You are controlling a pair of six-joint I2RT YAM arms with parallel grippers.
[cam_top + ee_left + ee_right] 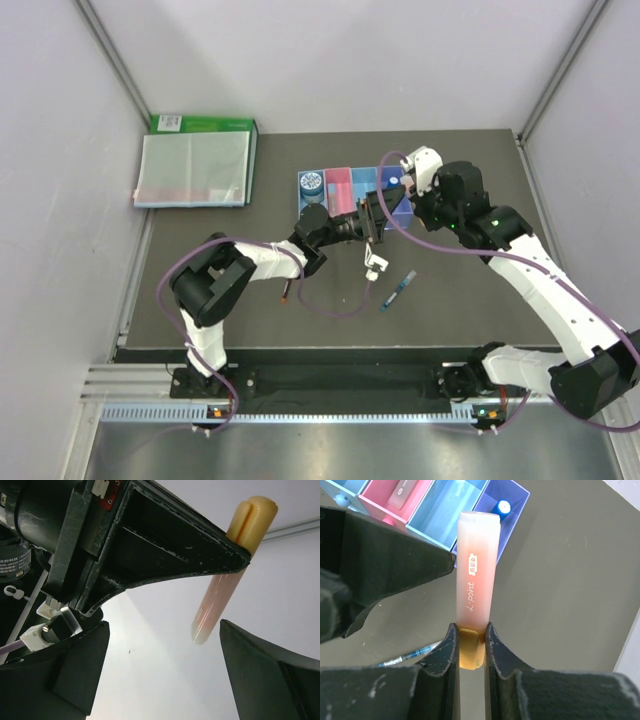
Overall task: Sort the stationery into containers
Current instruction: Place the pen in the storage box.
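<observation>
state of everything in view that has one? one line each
right claw: shut on orange highlighter
orange highlighter: held above table by its yellow end
left claw: open, at highlighter's free end
blue pen: lying on table
dark red pen: lying on table
round tub: in leftmost bin
blue-capped bottle: in purple bin

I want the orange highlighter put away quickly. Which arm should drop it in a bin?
Right. The right gripper clamps the highlighter by its yellow end, with the bins just ahead. The left gripper is open, holding nothing.

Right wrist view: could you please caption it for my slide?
Right gripper clamps the orange highlighter by its amber end, tip toward the bins.
</observation>
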